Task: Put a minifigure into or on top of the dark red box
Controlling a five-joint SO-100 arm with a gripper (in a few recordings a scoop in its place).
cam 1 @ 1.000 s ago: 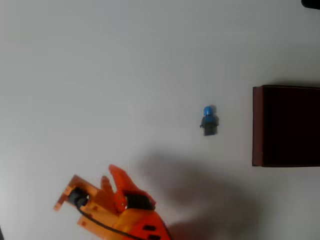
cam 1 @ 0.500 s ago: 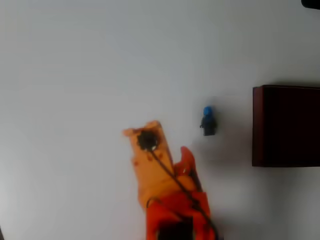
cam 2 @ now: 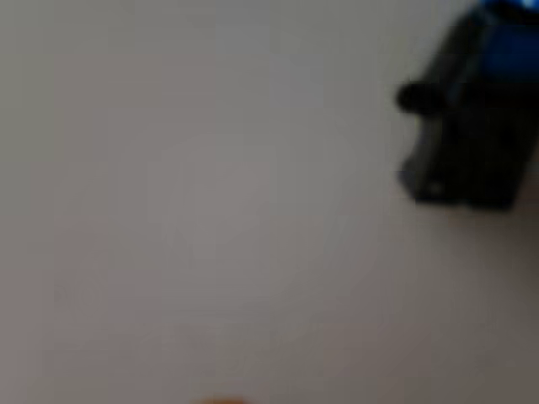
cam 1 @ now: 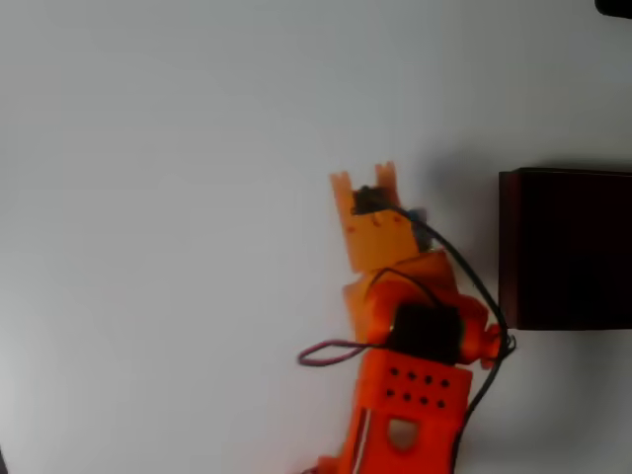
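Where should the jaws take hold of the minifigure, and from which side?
Probably across the dark torso of the minifigure, coming down from above: it seems to lie flat on the white table, and the torso looks like its broadest part. The wrist view is blurred, so confirm first.

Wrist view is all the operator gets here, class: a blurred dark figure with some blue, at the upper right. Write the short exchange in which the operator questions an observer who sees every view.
Operator: The minifigure is at my upper right, on a pale surface. Where is the dark red box?
Observer: In the overhead view the dark red box sits on the white table at the right edge, cut off by the frame.
Operator: And my arm?
Observer: The orange arm reaches up from the bottom edge. Its front end is left of the box.
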